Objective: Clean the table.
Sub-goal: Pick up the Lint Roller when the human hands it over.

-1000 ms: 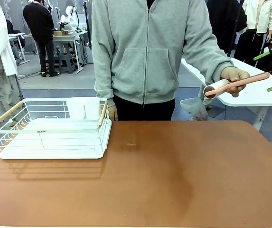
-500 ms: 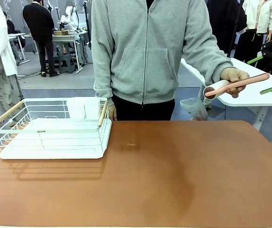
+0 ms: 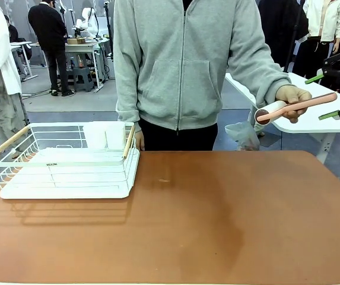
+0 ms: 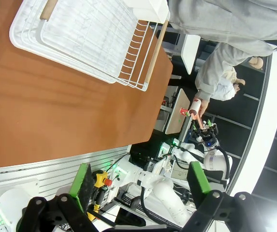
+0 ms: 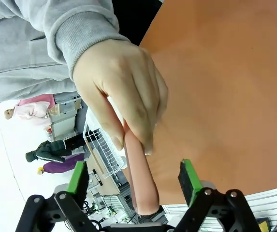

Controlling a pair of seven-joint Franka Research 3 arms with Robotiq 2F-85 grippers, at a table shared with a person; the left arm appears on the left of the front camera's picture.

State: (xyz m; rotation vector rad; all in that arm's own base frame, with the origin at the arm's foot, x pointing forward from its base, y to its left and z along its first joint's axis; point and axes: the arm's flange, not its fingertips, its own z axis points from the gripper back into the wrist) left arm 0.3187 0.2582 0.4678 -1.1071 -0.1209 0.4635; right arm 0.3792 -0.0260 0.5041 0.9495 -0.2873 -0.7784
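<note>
Reddish-brown and matte, the table [image 3: 217,225] spans the foreground of the front view. It has rounded far corners, a pale edge, a darker patch near its middle and a small pale speck [image 3: 164,180]. Its near edge and sides are cut off, and a white dish rack [image 3: 63,169] covers its far left. Past the far right corner, a person's hand [image 3: 293,95] holds a pink-handled roller [image 3: 312,101], partly hidden by fingers. Right jaws stand wide, green pads [image 5: 78,176] flanking the handle without touching. Left jaws stand wide, empty.
</note>
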